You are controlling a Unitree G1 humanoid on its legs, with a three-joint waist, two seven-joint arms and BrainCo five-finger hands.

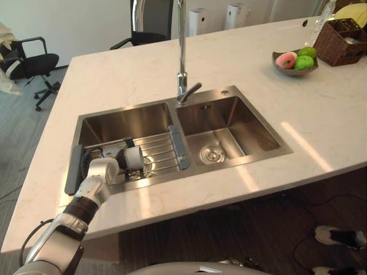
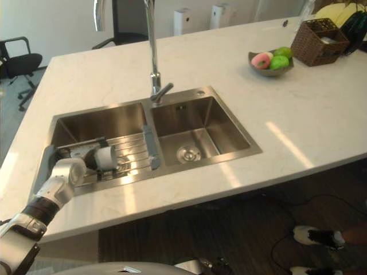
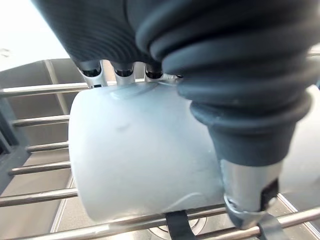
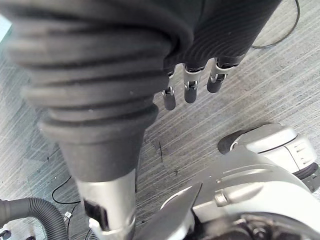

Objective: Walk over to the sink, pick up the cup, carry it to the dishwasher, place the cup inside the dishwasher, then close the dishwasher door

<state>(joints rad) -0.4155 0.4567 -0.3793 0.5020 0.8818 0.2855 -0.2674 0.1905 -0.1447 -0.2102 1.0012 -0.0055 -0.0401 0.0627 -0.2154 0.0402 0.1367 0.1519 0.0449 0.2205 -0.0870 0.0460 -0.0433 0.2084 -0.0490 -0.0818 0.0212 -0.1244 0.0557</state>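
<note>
The left robot hand [image 1: 110, 155] is down in the sink's left basin [image 1: 114, 120], fingers curled over the white cup [image 3: 140, 155] and thumb against it; the cup lies sideways on the wire rack [image 1: 159, 150]. I judge a firm squeeze, then a straight lift clear of the bars, best. The right robot hand [image 4: 187, 85] hangs relaxed, holding nothing. The bowl [image 1: 295, 72] on the bench [image 1: 126, 74] holds fruit.

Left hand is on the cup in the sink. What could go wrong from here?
The cup lies on its side on the wire rack, pinched between the left hand's fingers and thumb; its smooth wall may slip or roll on lifting. Rising out of the basin, it could clip the nearby faucet.
</note>
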